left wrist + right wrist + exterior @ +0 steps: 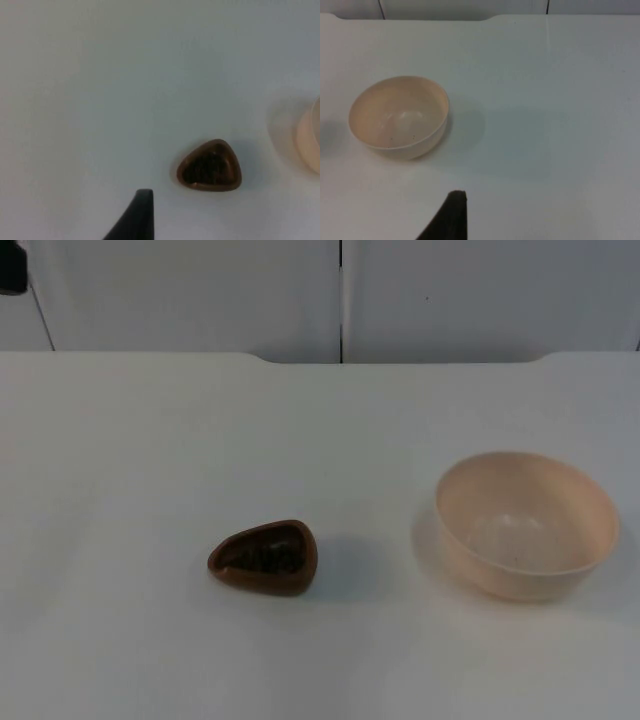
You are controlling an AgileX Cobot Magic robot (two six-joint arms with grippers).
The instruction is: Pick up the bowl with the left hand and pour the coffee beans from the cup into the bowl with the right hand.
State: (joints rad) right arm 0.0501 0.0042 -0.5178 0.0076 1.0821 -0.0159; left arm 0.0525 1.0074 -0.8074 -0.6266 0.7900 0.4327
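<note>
**Bowl on the far side from the arm meant to lift it**

The bowl sits empty at the table's right; the cup of coffee beans stands well apart, nearer the left; we judge each arm must reach across; how far either gripper is open, we cannot tell.

Left wrist: brown cup on the white table

The small brown cup, rounded-triangular, stands upright on the white table with dark coffee beans inside; the cream bowl sits apart beside it, and one black fingertip of the left gripper hangs above the table near the cup
</note>
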